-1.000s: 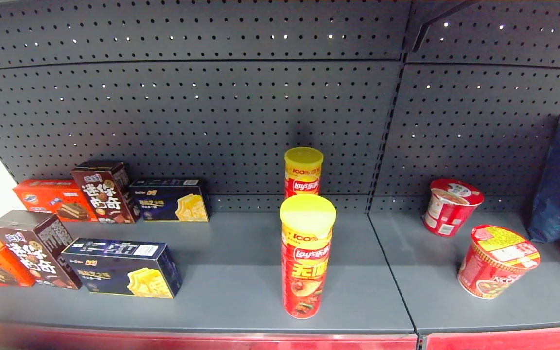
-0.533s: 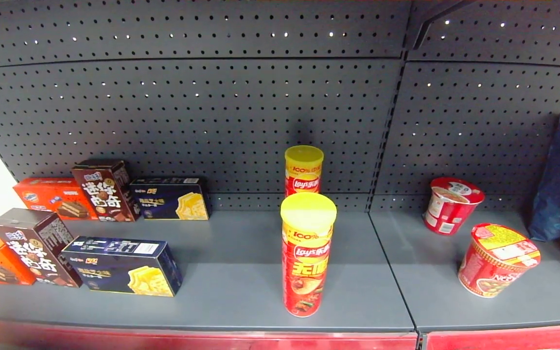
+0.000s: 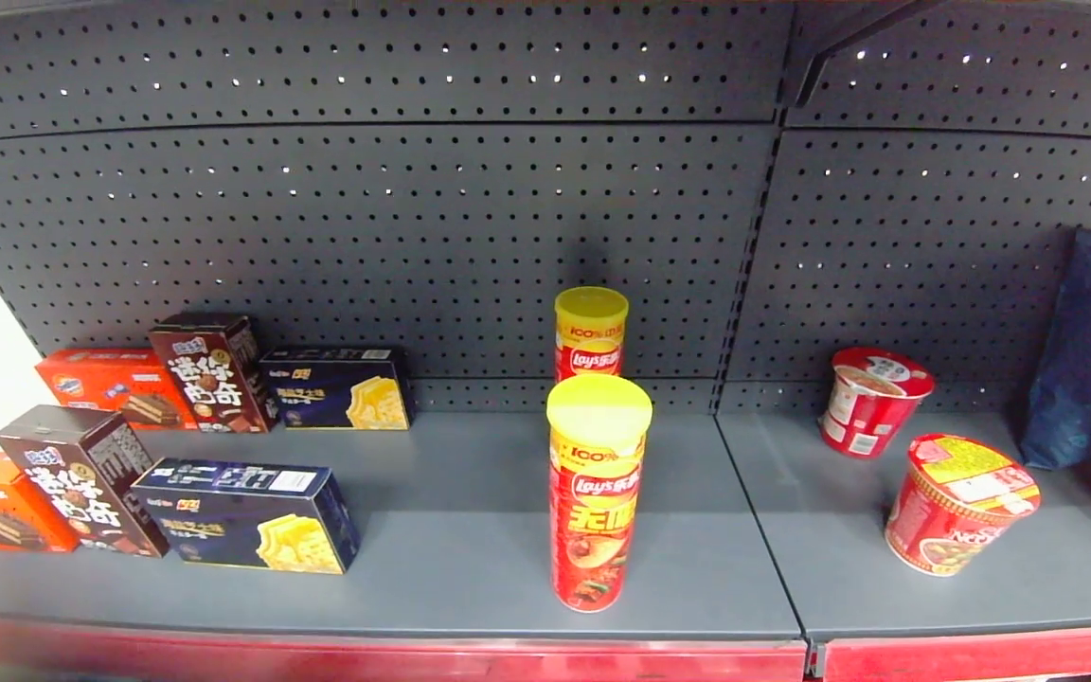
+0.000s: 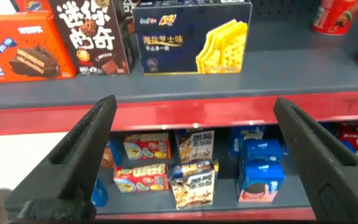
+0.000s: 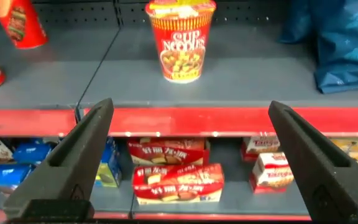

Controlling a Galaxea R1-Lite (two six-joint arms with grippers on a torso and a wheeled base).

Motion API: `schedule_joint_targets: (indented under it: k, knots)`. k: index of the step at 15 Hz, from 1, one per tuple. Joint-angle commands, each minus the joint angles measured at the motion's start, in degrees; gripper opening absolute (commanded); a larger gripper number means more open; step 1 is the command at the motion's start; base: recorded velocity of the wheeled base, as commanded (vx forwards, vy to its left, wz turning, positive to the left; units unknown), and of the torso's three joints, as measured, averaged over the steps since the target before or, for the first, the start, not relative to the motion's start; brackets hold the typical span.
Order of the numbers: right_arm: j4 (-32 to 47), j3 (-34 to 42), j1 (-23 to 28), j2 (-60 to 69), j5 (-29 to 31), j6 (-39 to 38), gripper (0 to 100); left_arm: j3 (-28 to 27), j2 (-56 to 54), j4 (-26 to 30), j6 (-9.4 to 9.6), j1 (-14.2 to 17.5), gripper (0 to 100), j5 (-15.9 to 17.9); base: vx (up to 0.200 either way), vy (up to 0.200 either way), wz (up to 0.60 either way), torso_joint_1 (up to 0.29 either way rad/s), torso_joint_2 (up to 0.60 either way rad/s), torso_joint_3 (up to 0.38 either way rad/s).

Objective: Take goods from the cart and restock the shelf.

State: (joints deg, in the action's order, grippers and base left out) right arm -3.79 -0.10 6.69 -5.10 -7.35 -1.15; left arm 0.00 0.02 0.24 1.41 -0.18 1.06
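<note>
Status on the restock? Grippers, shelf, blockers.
Left gripper open, empty. Right gripper open, empty. Both facing shelf front, nothing carried. No obstruction seen.

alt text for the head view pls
A dark grey shelf with a pegboard back holds two upright red chip cans with yellow lids in the middle, one behind the other. Six snack boxes sit at left, two red noodle cups at right, blue bags far right.

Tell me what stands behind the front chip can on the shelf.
A second chip can with a yellow lid stands right behind it, near the pegboard wall. Its lid and upper body show; the front can covers its lower part.
</note>
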Motion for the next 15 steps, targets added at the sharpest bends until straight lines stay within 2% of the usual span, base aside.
schedule_joint_targets:
  k: [1, 12, 15]
  knots:
    - [0.0, 0.0, 0.0, -0.3, 0.0, 0.0, 100, 0.0, 0.0, 0.0, 0.08, 0.0, 100, 0.0, 0.0, 0.0, 0.0, 0.0, 0.0, 0.0]
    - [0.0, 0.0, -0.1, -0.3, -0.6, 0.5, 100, 0.0, 0.0, 0.0, 0.08, 0.0, 100, 0.0, 0.0, 0.0, 0.0, 0.0, 0.0, 0.0]
    - [0.0, 0.0, 0.0, -0.3, -0.6, 3.1, 100, 0.0, 0.0, 0.0, 0.08, 0.0, 100, 0.0, 0.0, 0.0, 0.0, 0.0, 0.0, 0.0]
